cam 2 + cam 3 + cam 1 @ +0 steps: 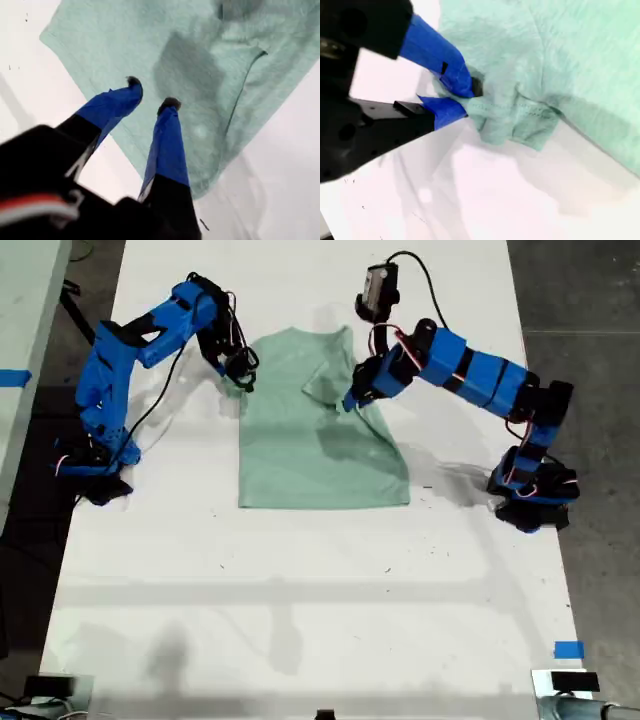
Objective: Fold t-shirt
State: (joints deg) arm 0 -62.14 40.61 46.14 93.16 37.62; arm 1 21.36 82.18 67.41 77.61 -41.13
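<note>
The pale mint-green t-shirt (300, 460) lies flat on the white table, collar toward the far edge. Its sleeve at the exterior view's right is folded inward over the body. My first gripper (350, 400) belongs to the arm at the exterior view's right. It hovers open just above that folded part (235, 55), with nothing between its blue fingers (167, 135). My second gripper (240, 380), on the arm at the exterior view's left, is shut on the bunched sleeve (515, 117) at the shirt's other side, by the shirt (560, 50).
The white table (300, 620) spreads wide toward the near edge. Both arm bases (95, 465) (535, 495) stand beside the shirt. Blue tape marks (568, 649) lie near the table's corner at the exterior view's right. Grey floor (590, 300) lies beyond that side.
</note>
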